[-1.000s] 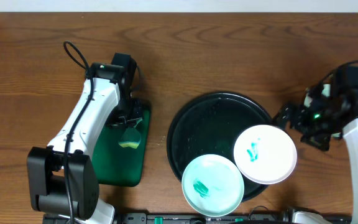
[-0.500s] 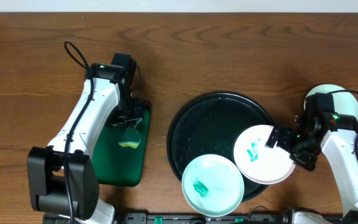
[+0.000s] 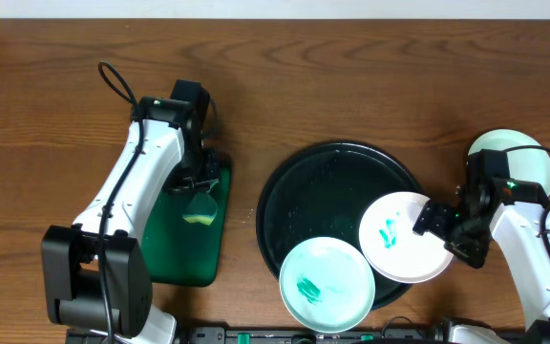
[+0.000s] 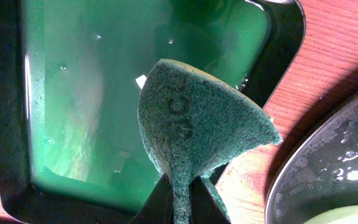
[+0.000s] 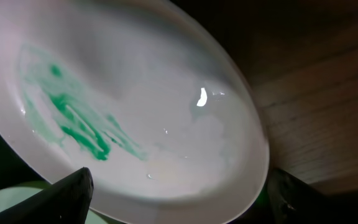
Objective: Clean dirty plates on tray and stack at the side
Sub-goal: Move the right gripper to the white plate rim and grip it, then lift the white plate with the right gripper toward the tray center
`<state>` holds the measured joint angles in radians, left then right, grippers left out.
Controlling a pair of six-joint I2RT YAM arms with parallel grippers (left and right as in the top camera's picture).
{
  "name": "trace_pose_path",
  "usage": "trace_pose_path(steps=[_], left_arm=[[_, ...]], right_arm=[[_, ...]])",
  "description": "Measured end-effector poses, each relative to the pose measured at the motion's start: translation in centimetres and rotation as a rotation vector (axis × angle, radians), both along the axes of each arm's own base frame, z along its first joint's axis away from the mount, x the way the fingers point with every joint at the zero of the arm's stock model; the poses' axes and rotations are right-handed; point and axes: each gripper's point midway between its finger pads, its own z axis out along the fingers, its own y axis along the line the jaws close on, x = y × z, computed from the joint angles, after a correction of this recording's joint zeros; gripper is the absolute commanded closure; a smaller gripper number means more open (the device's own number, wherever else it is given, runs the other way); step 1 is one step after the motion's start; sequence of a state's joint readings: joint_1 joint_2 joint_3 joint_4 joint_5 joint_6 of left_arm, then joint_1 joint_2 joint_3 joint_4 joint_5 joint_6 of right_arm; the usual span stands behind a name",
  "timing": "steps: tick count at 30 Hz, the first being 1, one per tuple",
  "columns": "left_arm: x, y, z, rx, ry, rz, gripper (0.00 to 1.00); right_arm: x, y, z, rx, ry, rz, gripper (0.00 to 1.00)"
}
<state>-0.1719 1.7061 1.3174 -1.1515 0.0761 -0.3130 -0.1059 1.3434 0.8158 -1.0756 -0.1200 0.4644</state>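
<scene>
While pinching green sponge [image 4: 197,124] in left gripper [image 4: 180,199] above green tray [image 3: 175,260] at nine o'clock, hangs right gripper [image 3: 444,233] spread wide over smeared plate [image 3: 399,244] at black tray's [image 3: 323,186] four o'clock; second smeared plate [image 3: 327,284] at six.

Your overhead view is evenly lit and sharp. Left wrist: glare glints on the black tray [image 4: 328,171]. Right wrist: dim, soft-focused, 1 bright highlight on the plate [image 5: 154,93]
</scene>
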Motion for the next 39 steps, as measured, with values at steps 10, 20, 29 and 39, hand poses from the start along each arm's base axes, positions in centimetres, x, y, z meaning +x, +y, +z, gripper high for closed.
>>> trace_pose_path(steps=[10, 20, 29, 39], left_arm=[[0.0, 0.0, 0.0, 0.000, 0.000, 0.000, 0.93], [0.0, 0.0, 0.0, 0.000, 0.000, 0.000, 0.93], [0.0, 0.0, 0.0, 0.000, 0.000, -0.001, 0.93], [-0.1, 0.0, 0.0, 0.000, 0.003, -0.005, 0.93]], right_arm=[[1.4, -0.7, -0.1, -0.036, -0.055, 0.001, 0.11], [3.0, -1.6, 0.0, -0.089, -0.121, -0.006, 0.25], [1.4, -2.2, -2.3, -0.124, -0.059, -0.071, 0.29], [1.2, -2.4, -2.7, -0.137, -0.054, -0.104, 0.99]])
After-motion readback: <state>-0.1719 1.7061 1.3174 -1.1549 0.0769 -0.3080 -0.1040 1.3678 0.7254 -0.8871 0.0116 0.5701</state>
